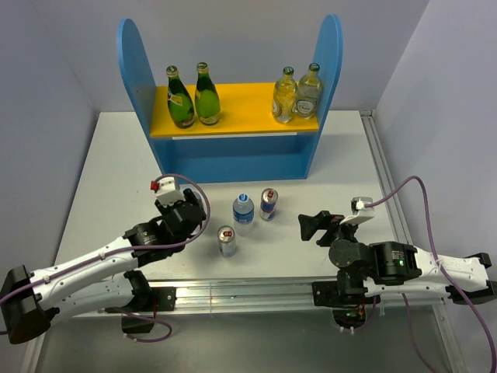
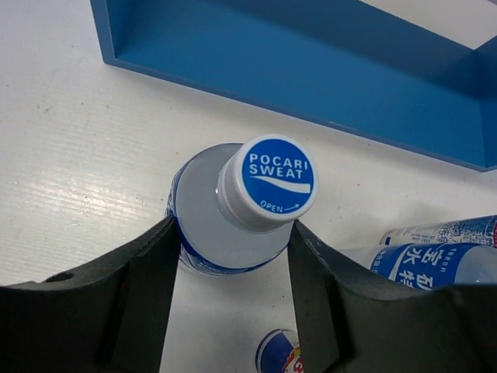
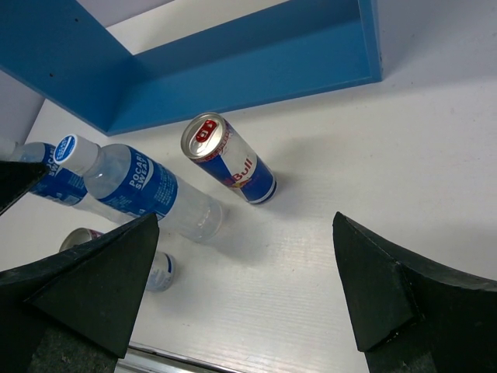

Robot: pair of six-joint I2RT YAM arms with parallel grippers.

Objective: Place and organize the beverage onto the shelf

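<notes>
The blue shelf [image 1: 233,159] stands at the back, with two dark green bottles [image 1: 180,99] [image 1: 206,97] on the left of its yellow board. A water bottle [image 1: 243,210] and two cans [image 1: 269,203] [image 1: 226,241] stand on the table in front. My left gripper [image 1: 184,208] is left of them; in the left wrist view, my left gripper [image 2: 233,227] has its fingers against both sides of a second blue-capped water bottle [image 2: 268,183], which stands upright. This bottle is hidden under the gripper in the top view. My right gripper [image 1: 311,225] is open and empty, right of the cans.
Two pale yellowish glass bottles [image 1: 285,96] [image 1: 309,92] stand on the right of the yellow board. The shelf's lower level [image 3: 233,70] shows bare blue. A metal rail [image 1: 248,291] runs along the table's near edge.
</notes>
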